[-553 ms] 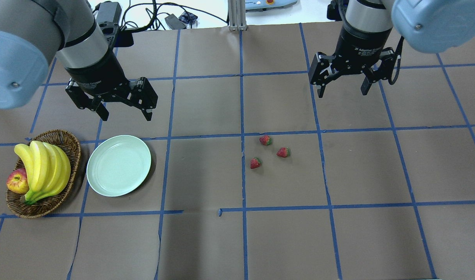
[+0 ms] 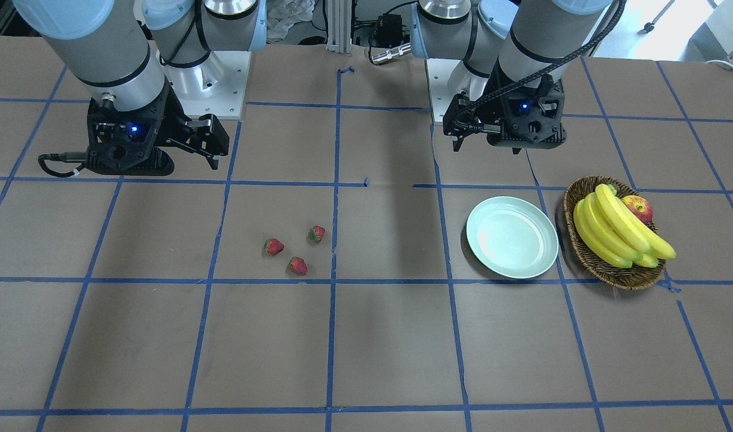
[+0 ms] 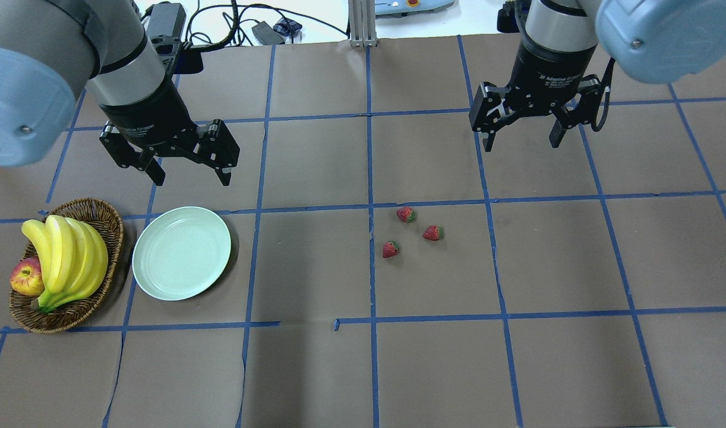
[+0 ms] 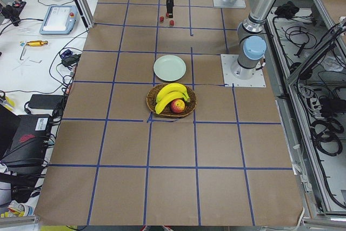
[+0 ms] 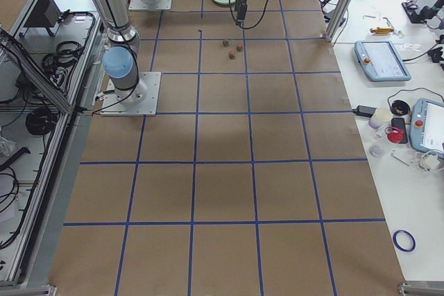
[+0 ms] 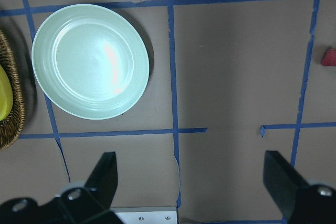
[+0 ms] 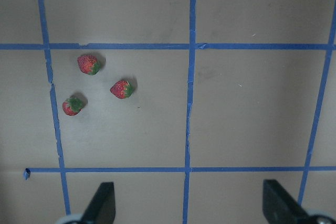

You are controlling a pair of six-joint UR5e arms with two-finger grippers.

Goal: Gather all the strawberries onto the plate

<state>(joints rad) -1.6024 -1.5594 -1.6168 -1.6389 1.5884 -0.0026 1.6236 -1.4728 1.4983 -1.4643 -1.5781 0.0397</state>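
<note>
Your right jaws and left jaws hang spread wide and empty above the surface. Lower the right jaws over one of the strawberries at the cluster's edge, straddling it alone, since the three lie close together and a neighbour could get nudged. They are small, red, green-capped, loose near the middle, well apart from the bare mint plate beside the basket.

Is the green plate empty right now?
Empty: the plate shows only its bare surface, and all three strawberries lie well away from it.
</note>
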